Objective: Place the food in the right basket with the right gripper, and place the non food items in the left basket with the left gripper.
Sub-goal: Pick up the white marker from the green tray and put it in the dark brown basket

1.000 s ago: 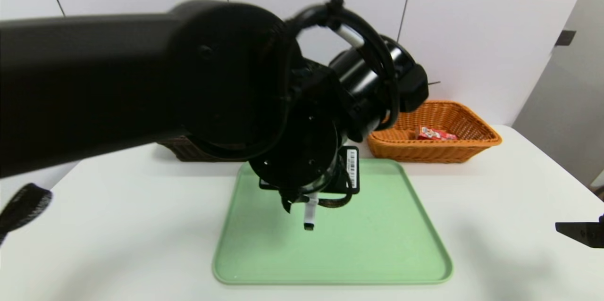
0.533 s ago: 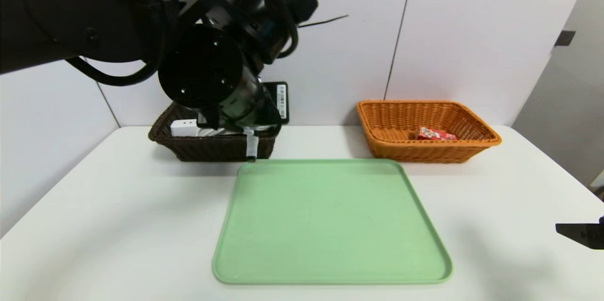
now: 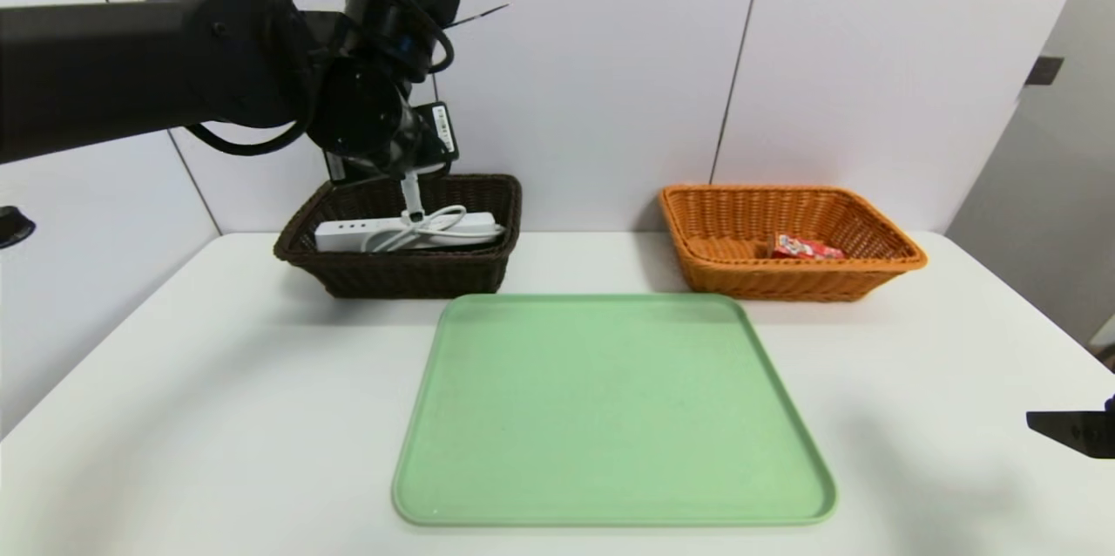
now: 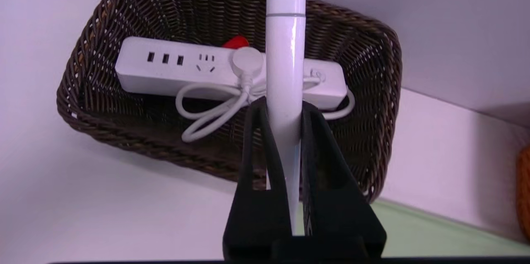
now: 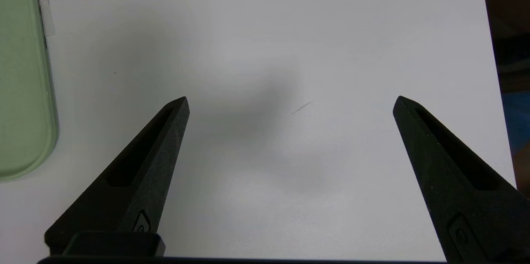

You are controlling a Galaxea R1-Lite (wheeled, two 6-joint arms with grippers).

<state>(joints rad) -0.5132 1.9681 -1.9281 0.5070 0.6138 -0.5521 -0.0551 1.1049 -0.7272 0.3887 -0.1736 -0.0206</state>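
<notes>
My left gripper (image 3: 406,178) is shut on a slim white marker (image 3: 411,200), which hangs tip-down just above the dark brown left basket (image 3: 383,275). In the left wrist view the marker (image 4: 285,49) runs out between the black fingers (image 4: 256,140) over the white power strip (image 4: 165,69), which lies with its coiled cord in the basket (image 4: 124,20). The strip (image 3: 348,233) also shows from the head view. The red food pouch (image 3: 803,247) lies in the orange-tan right basket (image 3: 784,284). My right gripper (image 5: 290,104) is open over bare table at the right edge (image 3: 1076,432).
A green tray (image 3: 610,508) lies mid-table in front of both baskets; its corner (image 5: 20,90) shows in the right wrist view. A small red thing (image 4: 236,42) peeks from behind the power strip. White wall panels stand close behind the baskets.
The left arm swung from over the green tray back and to the left, carrying the marker to above the dark basket. The right gripper stayed still.
</notes>
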